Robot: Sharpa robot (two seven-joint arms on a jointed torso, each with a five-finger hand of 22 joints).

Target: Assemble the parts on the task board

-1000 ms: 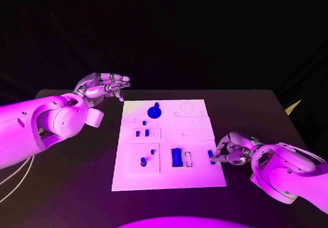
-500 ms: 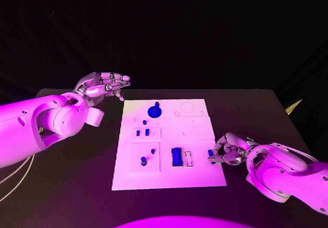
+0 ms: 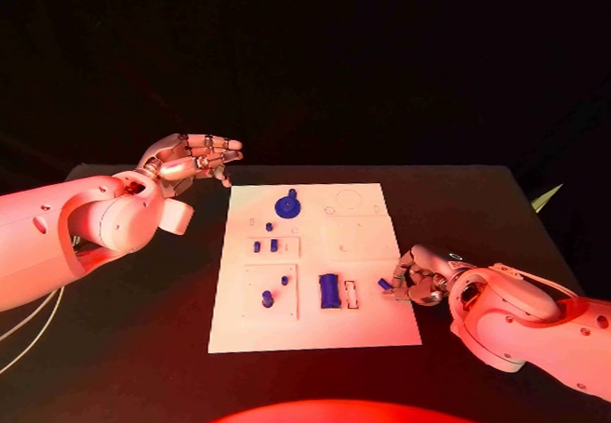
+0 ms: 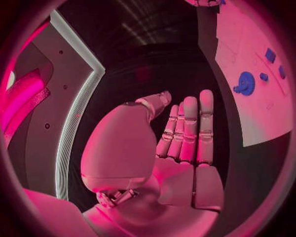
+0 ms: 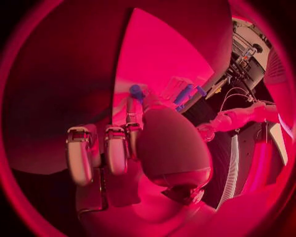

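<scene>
Right hand (image 3: pixel 424 283) at the board's (image 3: pixel 365 241) right edge, right of centre in the head view, fingers (image 3: pixel 409 271) narrowed to a pinch on a small blue part (image 3: pixel 385 283). Held above or on the white surface, beside the slot (image 3: pixel 351 295) next to the upright blue block (image 3: pixel 329 291); touching or not, cannot tell. Probably held so for lowering the part into a nearby seat, pinch kept tight because the piece is short and smooth. Same part at the fingertips in the right wrist view (image 5: pixel 136 91), other fingers curled alongside.

Left hand (image 3: pixel 194 157) raised off the board's upper left corner, upper left of the frame, holding nothing. Fingers (image 4: pixel 192 126) straight and close together in the left wrist view, thumb apart; likely parked clear so the right hand has room.

Board a flat, matte white rectangle on the black table (image 3: pixel 494 209), cut with shallow square and round recesses. Round blue disc (image 3: pixel 288 208) with a small knob near the top of the board; pair of short blue pegs (image 3: pixel 264 245) in the panel below; two more small blue bits (image 3: pixel 274 292) in the lower left panel. Parts look like hard plastic, glossy, edges rounded. Several recesses at upper right unfilled, so assembly judged only partly done
</scene>
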